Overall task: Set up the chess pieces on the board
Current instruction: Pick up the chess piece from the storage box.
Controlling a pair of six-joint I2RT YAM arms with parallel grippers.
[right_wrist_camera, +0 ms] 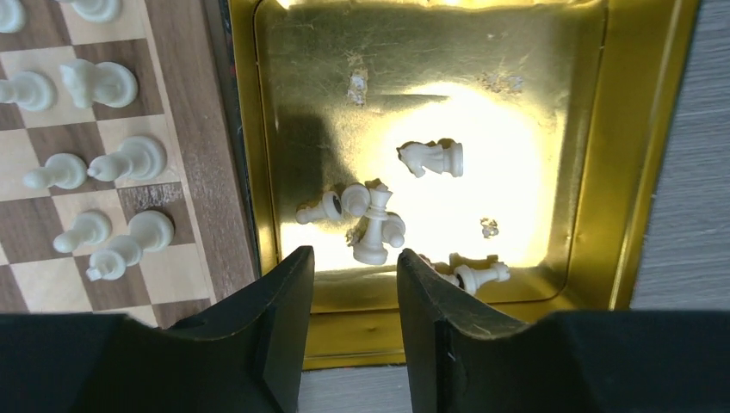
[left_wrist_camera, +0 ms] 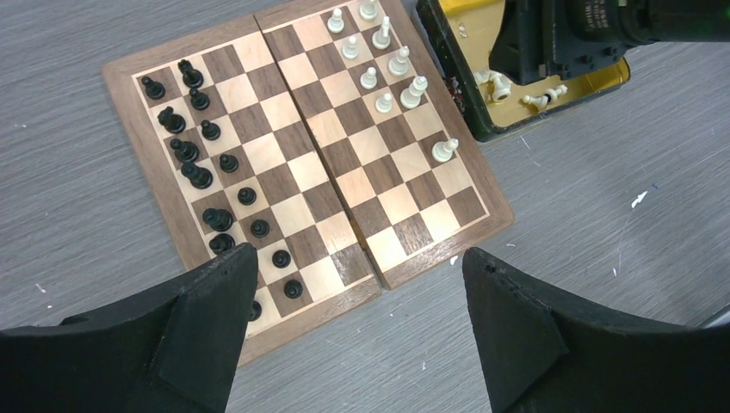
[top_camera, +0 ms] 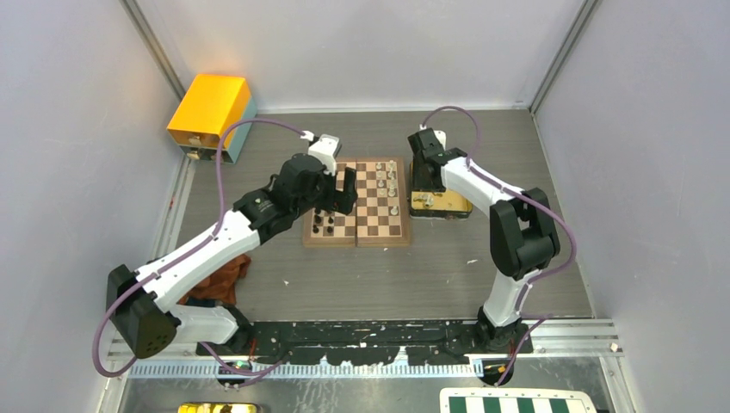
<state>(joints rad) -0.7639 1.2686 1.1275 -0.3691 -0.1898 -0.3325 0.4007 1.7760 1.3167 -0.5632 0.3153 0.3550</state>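
You will find the remaining white pieces [right_wrist_camera: 372, 225] lying on their sides in the tray [right_wrist_camera: 650, 155], which sits on the table against the board's [top_camera: 370, 225] right edge. The right gripper [right_wrist_camera: 355, 258] hangs directly over the tray. Its jaws are apart with a narrow gap, and they hold and touch nothing. The nearest cluster lies just ahead of the fingertips, toward the tray wall closest to them. In that cluster a tall piece [right_wrist_camera: 375, 219] rests with its long axis pointing roughly at the gap, square to the line on which the jaws close. It touches two smaller pieces, so in my judgement a clean pick will need care to take one alone. A knight [right_wrist_camera: 430, 158] lies apart, nearer the tray's middle. The right arm is plainly the nearer one for this work. The left gripper [left_wrist_camera: 359, 258] hovers over the board's left half with its jaws spread wide and empty, well apart from the tray. On the board, the black pieces [left_wrist_camera: 198, 176] fill two files along the left edge. The white side [left_wrist_camera: 399, 62] along the right edge is only partly filled. I judge that the next step falls to your right arm.
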